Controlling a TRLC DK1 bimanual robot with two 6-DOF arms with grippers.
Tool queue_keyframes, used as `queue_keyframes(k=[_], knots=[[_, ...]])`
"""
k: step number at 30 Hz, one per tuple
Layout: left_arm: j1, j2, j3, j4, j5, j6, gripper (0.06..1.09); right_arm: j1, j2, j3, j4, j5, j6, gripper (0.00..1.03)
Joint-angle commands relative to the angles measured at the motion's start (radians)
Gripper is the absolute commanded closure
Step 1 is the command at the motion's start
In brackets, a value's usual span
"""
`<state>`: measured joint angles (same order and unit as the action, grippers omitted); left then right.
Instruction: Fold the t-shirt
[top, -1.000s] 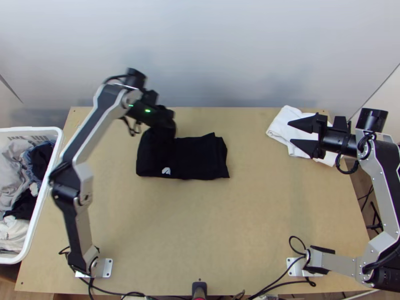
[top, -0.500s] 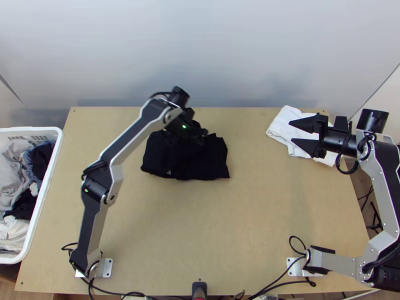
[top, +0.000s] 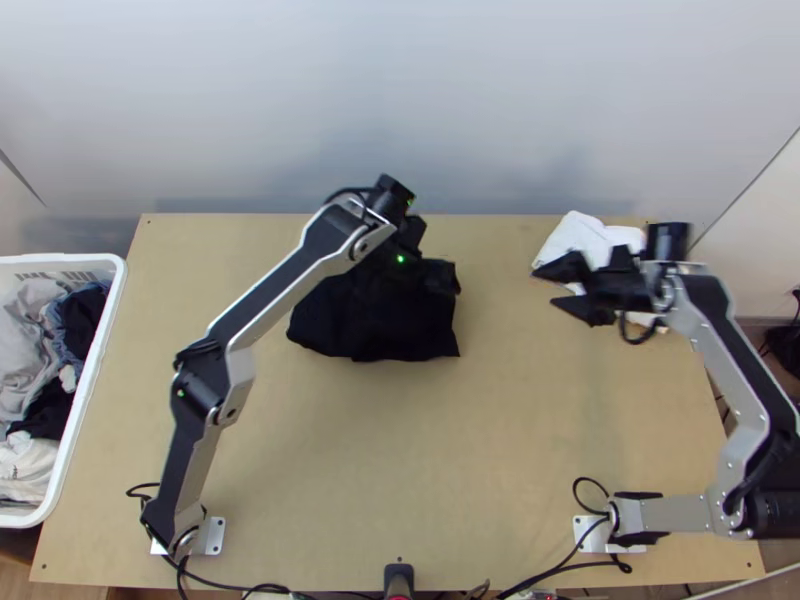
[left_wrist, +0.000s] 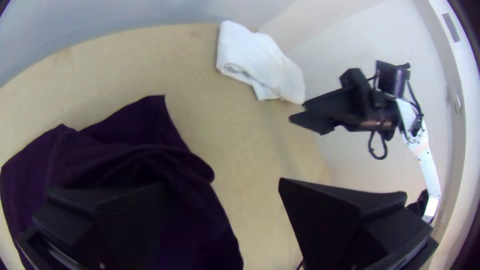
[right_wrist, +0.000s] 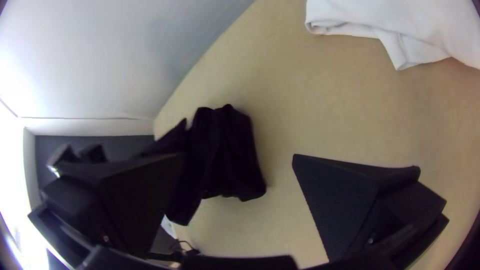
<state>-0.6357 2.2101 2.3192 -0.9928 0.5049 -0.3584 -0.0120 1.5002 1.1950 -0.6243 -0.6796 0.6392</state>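
The black t-shirt (top: 390, 335) lies bunched and partly folded over itself at the middle back of the table. Over its back right part is my left gripper (top: 447, 277). In the left wrist view, my left gripper (left_wrist: 222, 184) stands open, with one finger over the dark cloth (left_wrist: 200, 220) and the other beyond its edge. At the back right, in front of the white cloth, my right gripper (top: 545, 287) is open and apart from the shirt. Its own wrist view has the right gripper (right_wrist: 237, 157) with fingers spread and the shirt (right_wrist: 227, 160) farther off between them.
A folded white cloth (top: 590, 240) lies at the table's back right corner, partly behind the right gripper. A white basket (top: 118, 330) holding mixed clothes stands beyond the left edge. Bare wood (top: 400, 450) stretches in front of the shirt.
My left gripper has swung right across the shirt, and the shirt's left edge has shifted right, with its white mark now covered. My right gripper has moved a little left.
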Motion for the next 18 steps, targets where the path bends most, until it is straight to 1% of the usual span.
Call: queue_keyframes(k=[1, 7, 11, 16, 18], knots=[[0.041, -0.104, 0.017, 0.028, 0.003, -0.008, 0.10, 0.195, 0.081, 0.000, 0.032, 0.242, -0.073, 0.04], [0.156, -0.138, 0.005, -0.027, 0.003, -0.016, 0.10, 0.305, 0.158, 0.100, 0.041, 0.265, -0.067, 0.04], [0.220, -0.173, -0.020, -0.035, 0.003, -0.014, 0.10, 0.359, 0.198, 0.164, 0.041, 0.282, -0.069, 0.04], [0.269, -0.181, -0.023, -0.056, 0.003, -0.013, 0.10, 0.460, 0.256, 0.218, 0.043, 0.351, -0.075, 0.04], [0.274, -0.185, -0.027, -0.056, 0.003, -0.014, 0.10, 0.472, 0.293, 0.235, 0.043, 0.351, -0.065, 0.04]])
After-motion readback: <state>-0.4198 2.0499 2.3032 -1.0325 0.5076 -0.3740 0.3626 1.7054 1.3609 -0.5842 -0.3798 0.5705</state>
